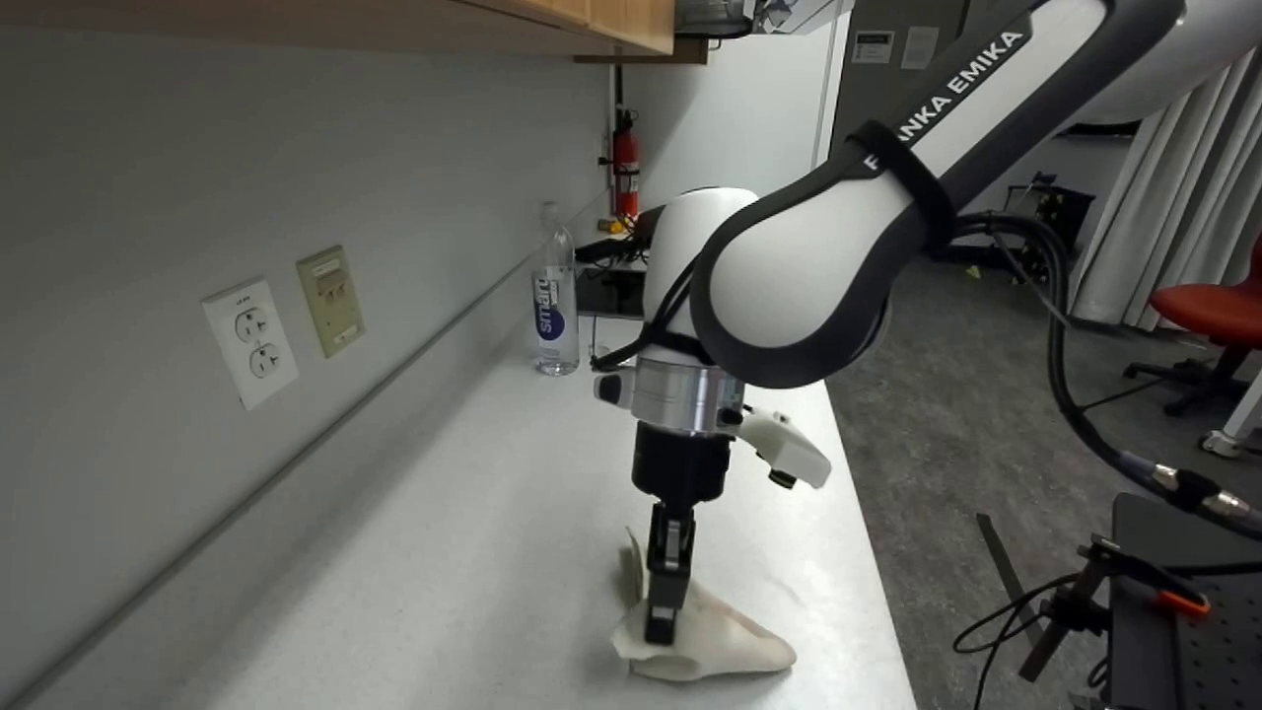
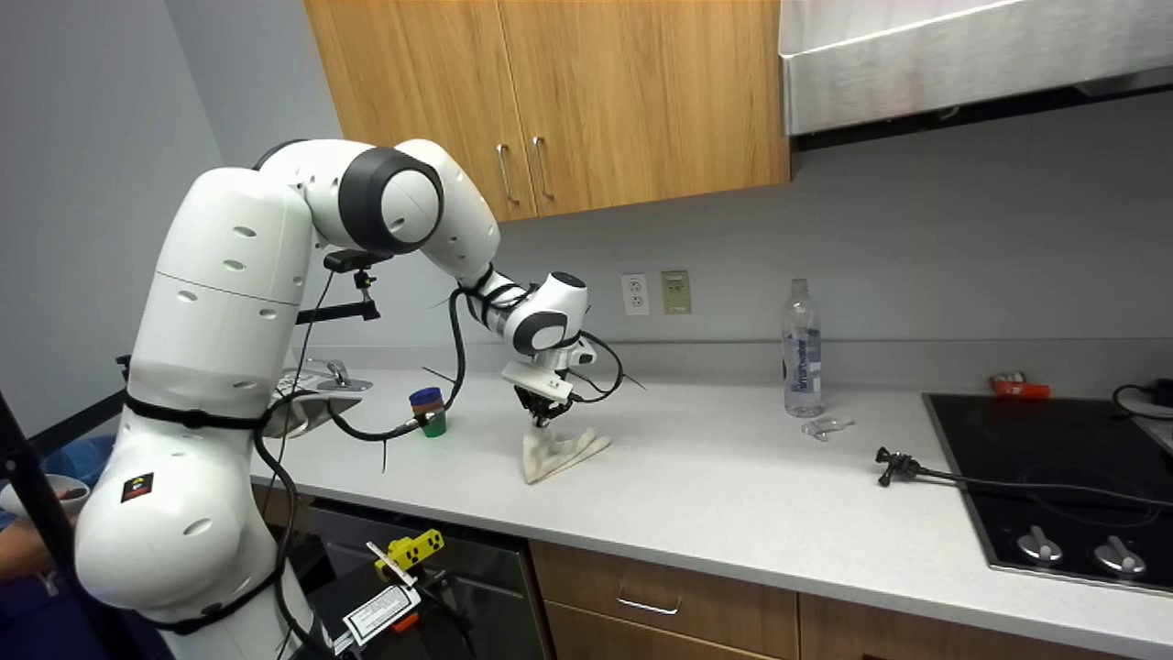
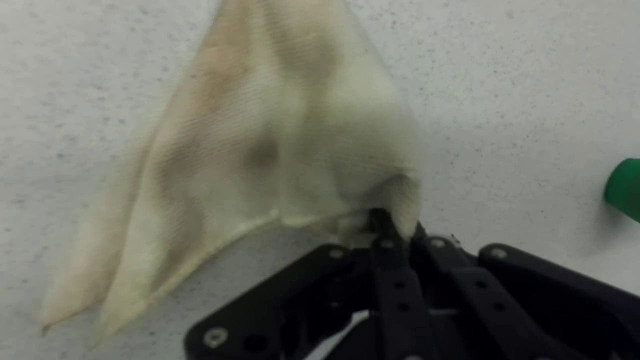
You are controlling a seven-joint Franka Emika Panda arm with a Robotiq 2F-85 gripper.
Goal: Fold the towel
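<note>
The pale cream towel lies creased and roughly triangular on the white counter, in both exterior views (image 1: 735, 636) (image 2: 561, 454). In the wrist view the towel (image 3: 300, 130) spreads from the top towards two pointed corners at lower left. My gripper points down at the towel in both exterior views (image 1: 662, 626) (image 2: 541, 423). In the wrist view the gripper (image 3: 400, 227) is shut on a pinched fold at the towel's right edge. The pinched edge is raised a little; the rest lies on the counter. The fingertips are partly hidden by cloth.
A green cup (image 2: 433, 422) with a blue top stands near the towel; it also shows in the wrist view (image 3: 627, 189). A clear water bottle (image 1: 556, 316) stands by the wall. A black cooktop (image 2: 1054, 486) and a cable mount (image 2: 903, 466) lie along the counter. Wooden cabinets (image 2: 641, 101) hang above.
</note>
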